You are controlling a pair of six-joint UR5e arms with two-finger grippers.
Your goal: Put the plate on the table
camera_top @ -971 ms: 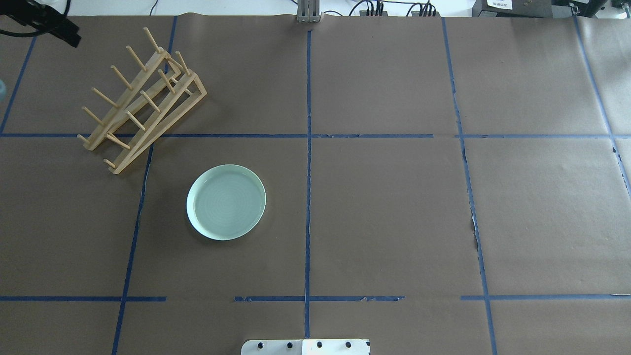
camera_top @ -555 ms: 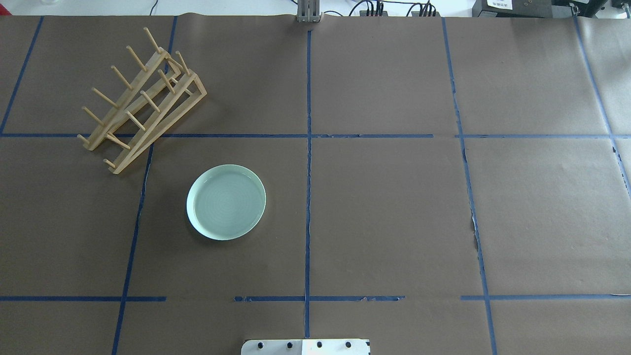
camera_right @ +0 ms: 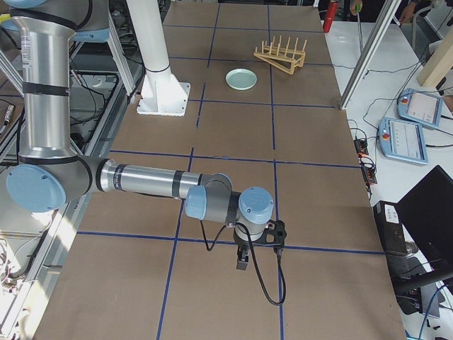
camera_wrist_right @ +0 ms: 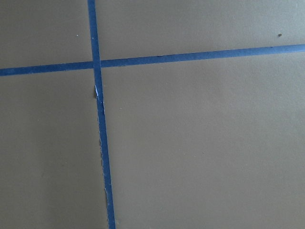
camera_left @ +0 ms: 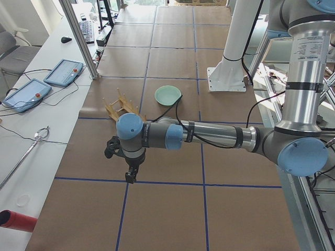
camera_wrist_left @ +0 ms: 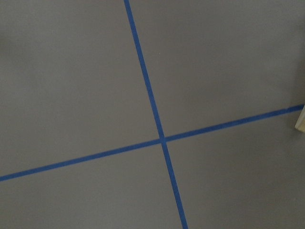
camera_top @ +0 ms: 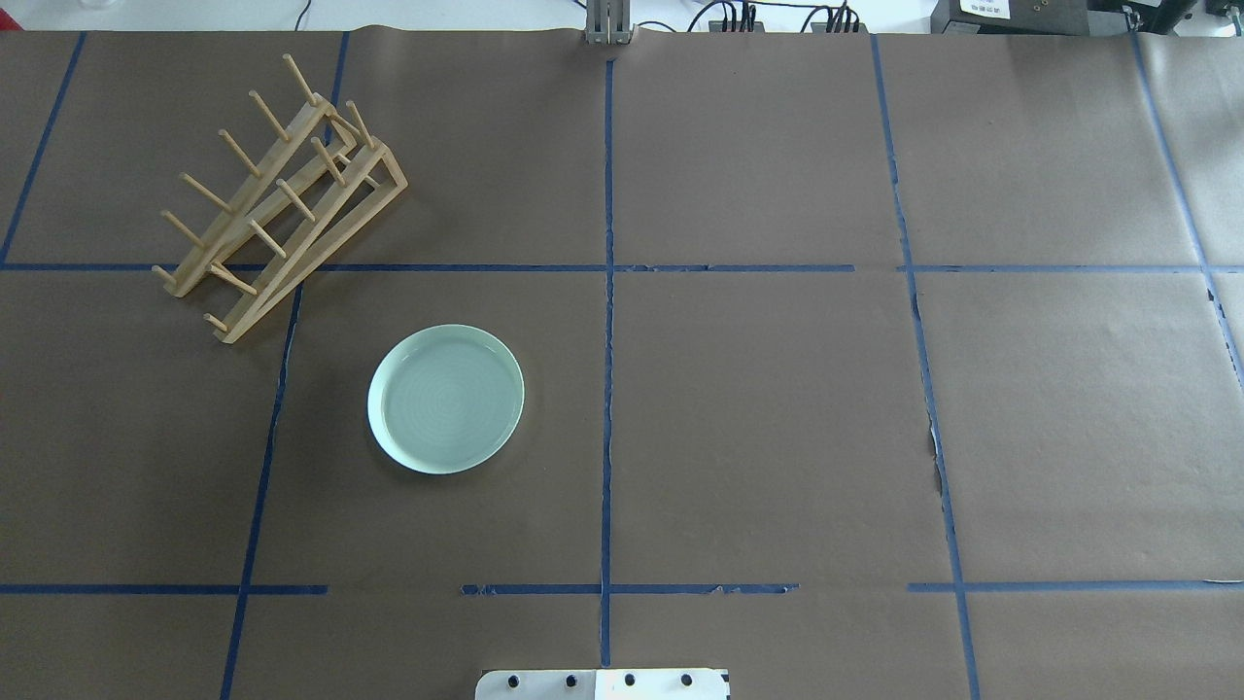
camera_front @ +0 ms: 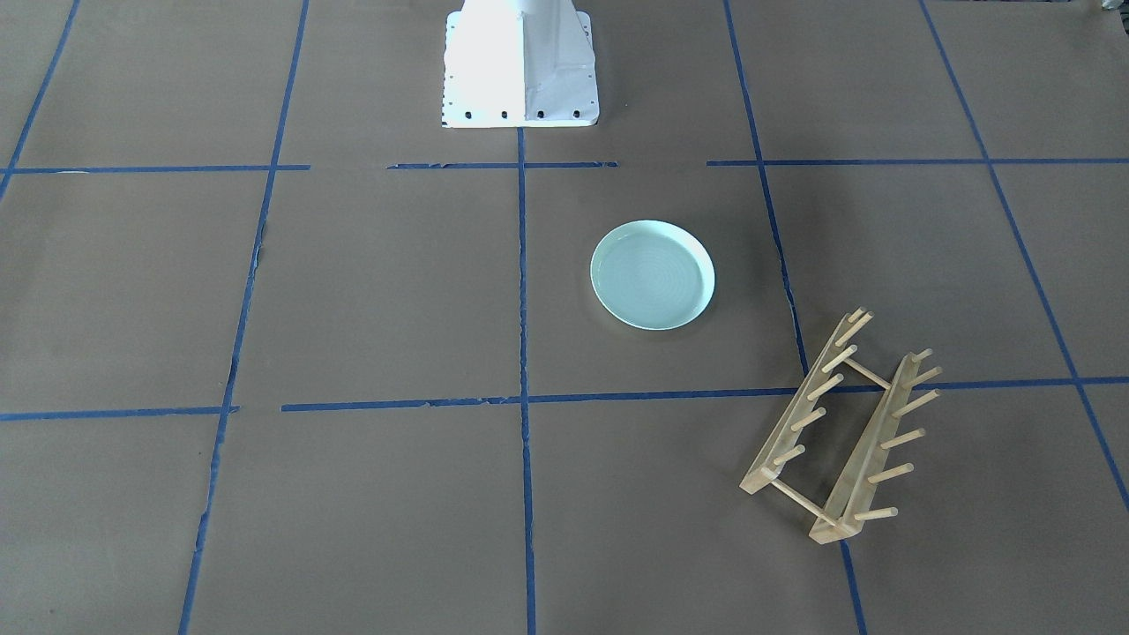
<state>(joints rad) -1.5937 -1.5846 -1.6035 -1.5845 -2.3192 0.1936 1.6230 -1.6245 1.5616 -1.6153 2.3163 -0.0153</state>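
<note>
Whether the left gripper (camera_left: 131,177) or the right gripper (camera_right: 241,262) stood apart could not be told. The pale mint plate (camera_top: 446,399) lay flat on the table (camera_top: 777,418), well apart from the 2.

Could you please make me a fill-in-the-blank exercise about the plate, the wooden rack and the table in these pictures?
1. The plate is round and pale ____ in colour.
2. It lies ____ on the table, with its rim upward.
3. The tape lines that divide the table into squares are ____.
4. The wooden rack stands apart from the plate and holds ____ plates.

Missing words: green; flat; blue; no
</note>
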